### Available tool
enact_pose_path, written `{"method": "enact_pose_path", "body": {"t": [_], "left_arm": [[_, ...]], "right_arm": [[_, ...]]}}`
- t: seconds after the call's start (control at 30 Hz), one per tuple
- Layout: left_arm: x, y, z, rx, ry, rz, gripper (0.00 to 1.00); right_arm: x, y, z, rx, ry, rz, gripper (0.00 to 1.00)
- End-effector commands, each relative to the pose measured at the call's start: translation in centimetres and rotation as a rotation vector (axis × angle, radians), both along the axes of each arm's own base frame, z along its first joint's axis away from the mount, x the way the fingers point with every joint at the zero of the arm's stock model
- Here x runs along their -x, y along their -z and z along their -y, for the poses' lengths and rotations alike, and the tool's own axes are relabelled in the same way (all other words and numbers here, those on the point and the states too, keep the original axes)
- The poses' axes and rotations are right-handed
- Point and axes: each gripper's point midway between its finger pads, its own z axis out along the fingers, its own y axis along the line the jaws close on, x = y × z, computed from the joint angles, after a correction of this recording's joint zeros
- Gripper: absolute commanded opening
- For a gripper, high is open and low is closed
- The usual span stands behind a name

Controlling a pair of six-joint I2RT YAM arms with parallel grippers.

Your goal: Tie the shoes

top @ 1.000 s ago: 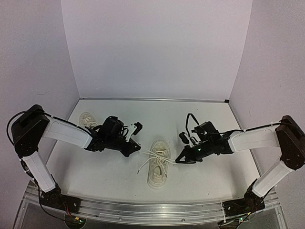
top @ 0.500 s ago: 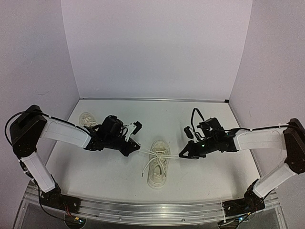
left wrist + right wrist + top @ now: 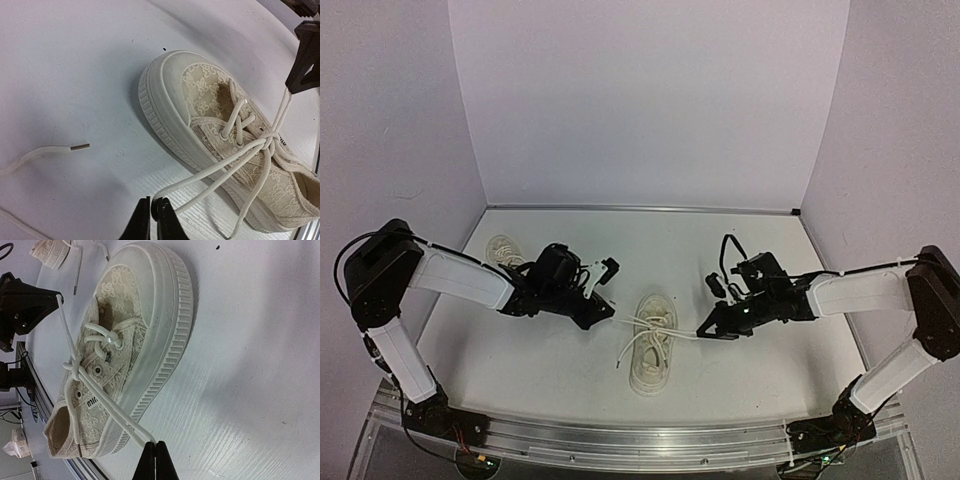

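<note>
Top view: left hand (image 3: 610,313) & right hand (image 3: 701,333) flank centre shoe (image 3: 652,345); 2nd shoe (image 3: 503,247) far left; wrist views show each hand clenched on a lace (image 3: 270,141).

A white table (image 3: 520,365) sat boxed in by pale walls (image 3: 650,100); an aluminium rail (image 3: 640,438) ran along the table's near edge.
</note>
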Motion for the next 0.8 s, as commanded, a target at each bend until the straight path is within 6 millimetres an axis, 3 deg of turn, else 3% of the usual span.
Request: {"method": "enact_pose_path", "body": {"t": [0.0, 0.13, 0.27, 0.4, 0.77], "left_arm": [[-0.5, -2.6, 0.9, 0.038, 0.034, 0.042, 0.18], [-0.2, -4.2, 0.1, 0.06, 0.014, 0.07, 0.39], [0.8, -5.6, -1.1, 0.092, -0.01, 0.081, 0.64], [1.8, -5.4, -2.3, 0.098, -0.029, 0.059, 0.7], [3.3, -4.7, -3.8, 0.109, -0.056, 0.026, 0.69]], "right_arm": [[-0.1, -1.9, -1.4, -0.07, -0.065, 0.0, 0.02], [0.0, -4.3, -1.7, -0.112, -0.074, 0.029, 0.41], [0.7, -6.1, -1.3, -0.137, -0.074, 0.047, 0.59], [2.4, -6.6, -2.4, -0.158, -0.122, 0.029, 0.57], [5.8, -4.1, -7.1, -0.154, -0.246, -0.058, 0.51]]}}
